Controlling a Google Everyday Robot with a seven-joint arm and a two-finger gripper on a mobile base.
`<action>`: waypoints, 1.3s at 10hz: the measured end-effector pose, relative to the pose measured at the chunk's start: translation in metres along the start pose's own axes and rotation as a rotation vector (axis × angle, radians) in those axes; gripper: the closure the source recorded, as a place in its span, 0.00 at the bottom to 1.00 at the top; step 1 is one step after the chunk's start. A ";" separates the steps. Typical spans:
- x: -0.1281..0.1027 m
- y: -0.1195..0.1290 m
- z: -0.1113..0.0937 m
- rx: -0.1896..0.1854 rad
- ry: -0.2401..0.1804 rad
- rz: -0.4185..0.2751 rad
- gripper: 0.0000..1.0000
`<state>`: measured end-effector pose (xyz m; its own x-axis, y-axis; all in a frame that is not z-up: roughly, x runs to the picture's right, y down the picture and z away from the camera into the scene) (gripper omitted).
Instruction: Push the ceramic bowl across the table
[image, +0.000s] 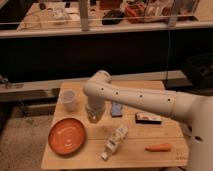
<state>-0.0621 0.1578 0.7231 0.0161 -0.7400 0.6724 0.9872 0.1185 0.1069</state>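
Observation:
The ceramic bowl (67, 136) is a wide, shallow orange dish lying at the front left of the light wooden table (150, 135). My white arm reaches in from the right and bends down over the table's middle. The gripper (93, 116) hangs just right of the bowl's far rim and a little above the tabletop, apart from the bowl.
A small white cup (69, 100) stands at the back left. A blue packet (116, 108) lies behind the arm, a small box (148, 118) at the right, a white bottle (115, 141) on its side in front, and a carrot (159, 147) at the front right.

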 end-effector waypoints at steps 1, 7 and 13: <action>-0.004 -0.006 -0.013 0.024 0.036 -0.031 0.99; -0.027 -0.057 0.012 0.189 0.131 -0.293 0.99; -0.026 -0.071 0.082 0.228 -0.021 -0.394 0.99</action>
<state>-0.1456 0.2231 0.7583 -0.3594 -0.7445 0.5625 0.8569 -0.0247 0.5149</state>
